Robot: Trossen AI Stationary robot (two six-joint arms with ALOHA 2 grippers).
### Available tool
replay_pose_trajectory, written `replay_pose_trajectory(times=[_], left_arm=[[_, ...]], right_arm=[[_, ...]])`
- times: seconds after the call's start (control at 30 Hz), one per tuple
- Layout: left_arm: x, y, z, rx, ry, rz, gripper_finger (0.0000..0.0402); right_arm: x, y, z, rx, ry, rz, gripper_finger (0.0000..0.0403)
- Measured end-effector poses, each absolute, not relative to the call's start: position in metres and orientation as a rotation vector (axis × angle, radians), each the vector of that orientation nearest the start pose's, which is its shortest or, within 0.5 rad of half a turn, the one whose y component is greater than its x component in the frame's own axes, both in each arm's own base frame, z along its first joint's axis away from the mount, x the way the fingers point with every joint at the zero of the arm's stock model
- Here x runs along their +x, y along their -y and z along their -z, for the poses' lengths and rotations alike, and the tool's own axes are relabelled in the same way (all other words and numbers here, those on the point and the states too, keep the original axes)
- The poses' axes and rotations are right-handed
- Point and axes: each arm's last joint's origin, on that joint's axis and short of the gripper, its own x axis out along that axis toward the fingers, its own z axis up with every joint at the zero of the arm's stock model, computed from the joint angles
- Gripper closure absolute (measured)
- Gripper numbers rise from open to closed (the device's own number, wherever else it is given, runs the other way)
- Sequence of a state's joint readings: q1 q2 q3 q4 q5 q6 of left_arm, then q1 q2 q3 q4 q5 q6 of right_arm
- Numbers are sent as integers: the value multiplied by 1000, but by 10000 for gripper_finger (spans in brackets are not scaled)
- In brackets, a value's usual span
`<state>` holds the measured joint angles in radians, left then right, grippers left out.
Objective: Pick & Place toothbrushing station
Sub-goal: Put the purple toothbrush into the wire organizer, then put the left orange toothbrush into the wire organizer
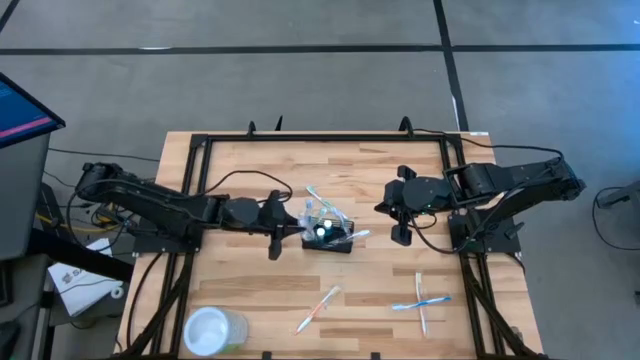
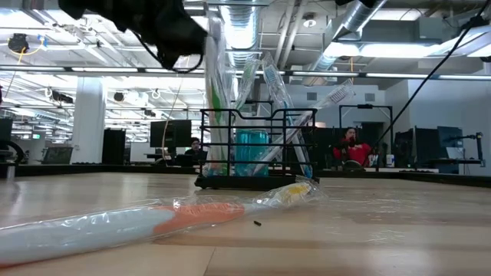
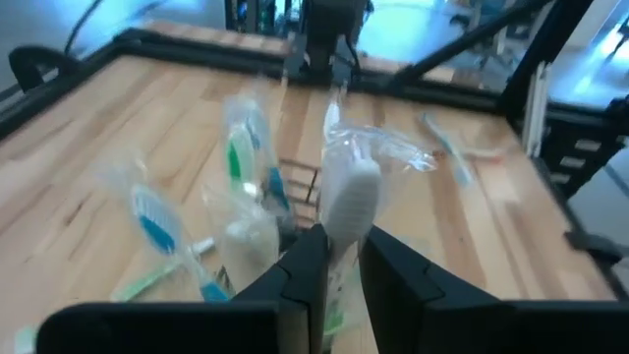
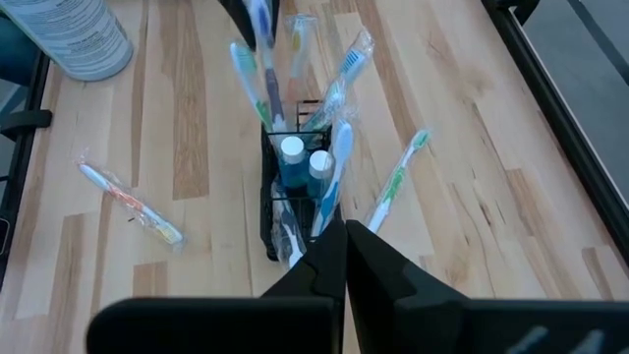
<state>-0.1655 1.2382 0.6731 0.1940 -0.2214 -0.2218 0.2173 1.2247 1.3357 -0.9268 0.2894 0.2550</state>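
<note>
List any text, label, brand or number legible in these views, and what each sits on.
None can be read.
White container at the table's corner: grey print on its side, too blurred to read.
Wrapped toothbrushes in the black wire caddy: no lettering legible on the wrappers.
Paper on the floor left of the table: dark marks, too small to read.

Both robot arms are matte black, built of chunky jointed segments, the left arm [image 1: 150, 200] and the right arm [image 1: 500, 180] each trailing thin black cables that loop loosely along the links. Their bases bolt to black metal frames (plain, no markings I can read). Each gripper ends in two flat, dark, wedge-shaped fingers [image 4: 324, 261].
</note>
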Motion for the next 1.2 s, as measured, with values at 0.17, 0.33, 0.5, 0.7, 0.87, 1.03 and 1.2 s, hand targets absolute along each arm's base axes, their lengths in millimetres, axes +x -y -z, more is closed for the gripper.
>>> replay_pose_trajectory(times=[0.17, 0.33, 0.5, 0.7, 0.87, 1.03, 1.2], left_arm=[[268, 35, -222, -166, -414, -120, 347], [268, 34, -222, -164, -412, -139, 346], [268, 34, -222, -160, -412, -152, 329], [264, 33, -219, -149, -462, -160, 296], [256, 34, -224, -161, -483, -160, 280], [249, 37, -235, -174, -443, -138, 283], [245, 43, -233, -193, -479, -127, 289]], right_arm=[[229, -42, -369, 38, -770, 168, 403], [229, -42, -369, 46, -768, 171, 403], [229, -42, -369, 45, -768, 169, 403], [229, -42, -369, 45, -768, 169, 403], [229, -42, -369, 45, -769, 170, 403], [229, -42, -369, 45, -769, 170, 403], [229, -42, -369, 40, -770, 168, 403]])
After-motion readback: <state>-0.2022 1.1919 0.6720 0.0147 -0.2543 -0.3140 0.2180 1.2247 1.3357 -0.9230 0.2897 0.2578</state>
